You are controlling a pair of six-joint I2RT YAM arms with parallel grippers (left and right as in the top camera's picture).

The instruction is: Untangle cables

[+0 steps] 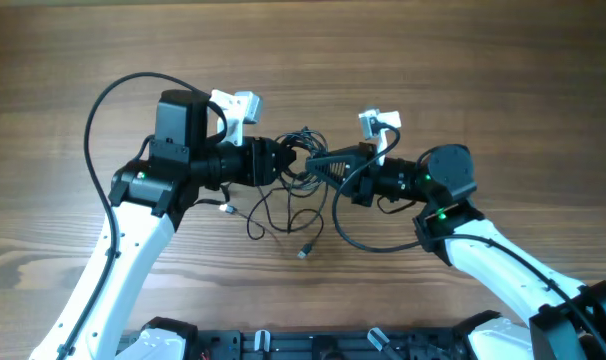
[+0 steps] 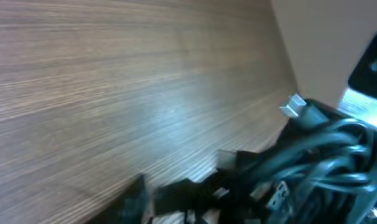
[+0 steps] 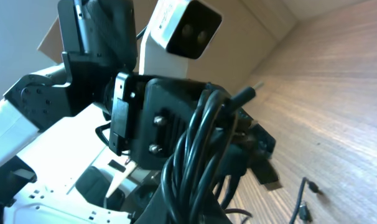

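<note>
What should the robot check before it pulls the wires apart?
1. Hold of right gripper on cables: ok, it is shut on them.
2. Hold of left gripper on the bundle: cannot tell, its own view is blurred.
3. Cables separated: not ok, they are bunched in one knot between the two grippers.
4. Hanging plug end free on the table: ok, nothing lies on it.
5. Room to pull the arms apart: ok, bare wood on both sides.
</note>
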